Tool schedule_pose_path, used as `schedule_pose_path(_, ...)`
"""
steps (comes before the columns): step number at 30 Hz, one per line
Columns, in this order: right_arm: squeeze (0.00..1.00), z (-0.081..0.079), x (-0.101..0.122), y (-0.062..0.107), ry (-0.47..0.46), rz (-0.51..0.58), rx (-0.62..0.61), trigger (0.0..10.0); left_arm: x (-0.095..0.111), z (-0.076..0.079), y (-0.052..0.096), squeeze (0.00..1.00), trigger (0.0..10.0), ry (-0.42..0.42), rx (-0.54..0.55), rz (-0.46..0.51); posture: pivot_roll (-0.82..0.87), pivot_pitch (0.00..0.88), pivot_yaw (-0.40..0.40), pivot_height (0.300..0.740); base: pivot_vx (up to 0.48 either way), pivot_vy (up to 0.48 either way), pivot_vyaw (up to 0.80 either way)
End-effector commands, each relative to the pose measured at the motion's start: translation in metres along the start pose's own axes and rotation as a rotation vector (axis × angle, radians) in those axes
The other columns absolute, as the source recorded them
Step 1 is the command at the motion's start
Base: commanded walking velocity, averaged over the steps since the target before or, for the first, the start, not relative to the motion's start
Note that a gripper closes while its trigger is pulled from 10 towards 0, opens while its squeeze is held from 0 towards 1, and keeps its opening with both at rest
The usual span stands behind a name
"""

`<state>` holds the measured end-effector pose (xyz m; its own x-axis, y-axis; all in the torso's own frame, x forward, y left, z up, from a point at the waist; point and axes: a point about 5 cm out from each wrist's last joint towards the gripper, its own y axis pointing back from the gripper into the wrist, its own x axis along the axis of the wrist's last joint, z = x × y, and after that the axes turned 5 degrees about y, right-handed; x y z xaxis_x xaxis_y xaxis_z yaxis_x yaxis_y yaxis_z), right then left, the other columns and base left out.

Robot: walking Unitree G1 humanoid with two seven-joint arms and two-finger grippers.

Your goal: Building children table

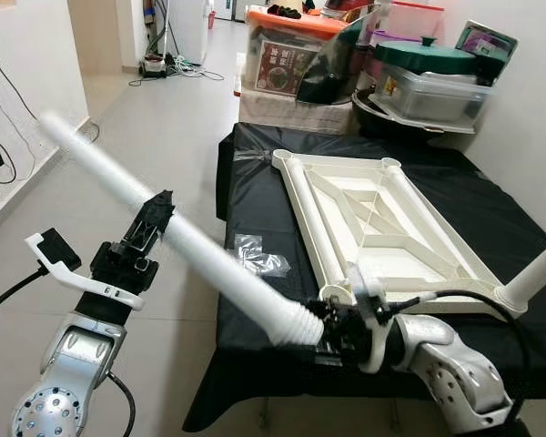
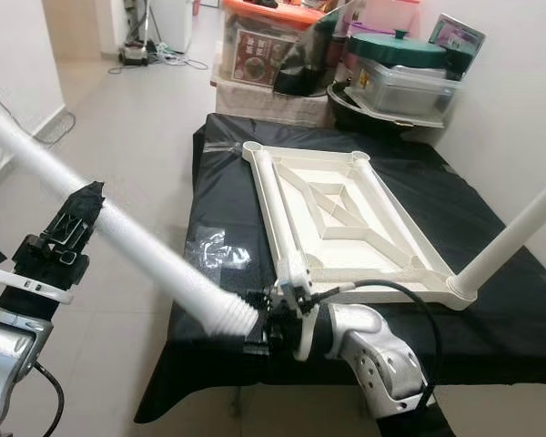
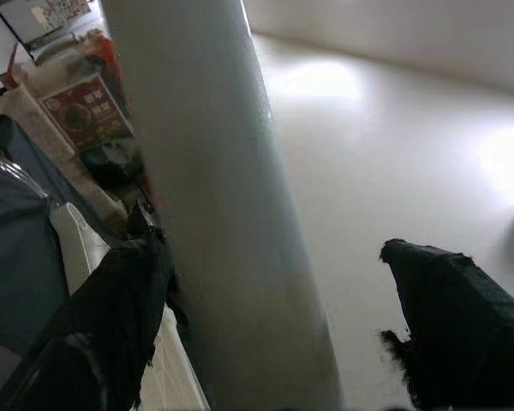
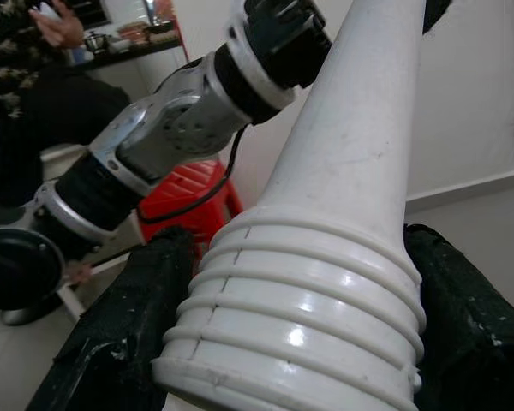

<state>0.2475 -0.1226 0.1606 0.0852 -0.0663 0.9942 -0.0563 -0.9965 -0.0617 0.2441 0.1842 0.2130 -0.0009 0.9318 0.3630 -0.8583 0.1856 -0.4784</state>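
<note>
A white table top [image 1: 382,218] lies upside down on the black-covered table [image 1: 255,182]. One white leg [image 1: 537,273] stands fitted in its near right corner. A second long white leg [image 1: 209,259] slants up to the left, off the table's near left edge. My right gripper [image 1: 332,330] is shut on its ribbed, threaded end [image 4: 300,317], just in front of the near left corner socket [image 1: 338,293]. My left gripper [image 1: 156,214] sits around the leg's middle; one finger [image 3: 111,317] rests against it, while the other finger [image 3: 463,317] stands apart with a gap.
Storage boxes [image 1: 291,55] and a green-lidded container [image 1: 428,73] crowd the far end. A clear plastic bag [image 1: 255,255] lies on the black cover. Cables [image 1: 0,164] run along the left wall. The right wrist view shows a person's hand [image 4: 60,26] and a red stool [image 4: 188,193].
</note>
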Motion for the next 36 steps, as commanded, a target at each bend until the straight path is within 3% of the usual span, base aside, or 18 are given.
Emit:
schedule_pose_path(1, 0.0, -0.003, 0.003, 0.001, 0.002, 0.02, 0.027, 0.0, -0.003, -0.002, 0.0, 0.0, 10.0, 0.018, 0.008, -0.017, 0.1, 0.0, -0.142, 0.74, 0.0, 0.0, 0.0)
schedule_pose_path(13, 0.0, -0.011, -0.011, 0.013, -0.038, -0.06, 0.12, 0.0, 0.004, 0.001, -0.001, 0.0, 10.0, 0.029, -0.003, 0.023, 0.11, 0.0, -0.147, 0.74, 0.0, 0.0, 0.0)
schedule_pose_path(14, 0.0, -0.011, -0.011, 0.015, -0.04, -0.067, 0.126, 0.0, 0.006, 0.003, 0.001, 0.0, 0.0, 0.016, -0.02, 0.031, 0.11, 0.0, -0.149, 0.74, 0.0, 0.0, 0.0)
schedule_pose_path(24, 0.0, -0.009, -0.009, 0.017, -0.027, -0.084, 0.143, 0.0, 0.007, 0.005, 0.004, 0.0, 0.0, -0.031, -0.005, 0.059, 0.11, 0.0, -0.148, 0.74, 0.0, 0.0, 0.0)
schedule_pose_path(25, 0.0, -0.002, -0.008, 0.016, 0.0, -0.093, 0.091, 0.0, 0.006, 0.005, 0.004, 0.0, 0.0, -0.039, 0.002, 0.062, 0.11, 0.0, -0.148, 0.74, 0.0, 0.0, 0.0)
schedule_pose_path(26, 0.0, 0.01, -0.009, 0.014, 0.041, -0.121, -0.029, 9.2, 0.006, 0.005, 0.004, 0.0, 0.0, -0.044, 0.006, 0.064, 0.11, 0.0, -0.147, 0.74, 0.0, 0.0, 0.0)
schedule_pose_path(27, 0.0, 0.019, -0.01, 0.013, 0.07, -0.14, -0.114, 9.2, 0.006, 0.005, 0.004, 0.0, 0.0, -0.046, 0.008, 0.065, 0.11, 0.0, -0.147, 0.74, 0.0, 0.0, 0.0)
schedule_pose_path(28, 0.0, 0.019, -0.01, 0.013, 0.07, -0.14, -0.114, 9.2, 0.006, 0.005, 0.004, 0.0, 0.0, -0.046, 0.008, 0.065, 0.11, 0.0, -0.147, 0.74, 0.0, 0.0, 0.0)
schedule_pose_path(29, 0.0, 0.026, -0.011, 0.013, 0.071, -0.158, -0.175, 10.0, 0.005, 0.005, 0.004, 0.0, 0.0, -0.05, 0.007, 0.064, 0.11, 0.0, -0.147, 0.74, 0.0, 0.0, 0.0)
schedule_pose_path(30, 0.0, 0.026, -0.011, 0.013, 0.071, -0.158, -0.175, 10.0, 0.005, 0.005, 0.004, 0.0, 0.0, -0.05, 0.007, 0.064, 0.11, 0.0, -0.147, 0.74, 0.0, 0.0, 0.0)
schedule_pose_path(31, 0.88, 0.034, -0.011, 0.013, 0.07, -0.153, -0.243, 10.0, 0.005, 0.004, 0.003, 0.0, 0.0, -0.054, 0.015, 0.065, 0.11, 0.0, -0.146, 0.74, 0.0, 0.0, 0.0)
schedule_pose_path(32, 1.0, 0.038, -0.01, 0.014, 0.065, -0.144, -0.278, 10.0, 0.004, 0.004, 0.003, 0.0, 0.0, -0.057, 0.021, 0.066, 0.11, 0.0, -0.146, 0.74, 0.0, 0.0, 0.0)
schedule_pose_path(36, 1.0, 0.045, -0.006, 0.016, 0.061, -0.123, -0.323, 10.0, 0.004, 0.004, 0.001, 0.0, 0.0, -0.07, 0.028, 0.069, 0.11, 0.0, -0.144, 0.74, 0.0, 0.0, 0.0)
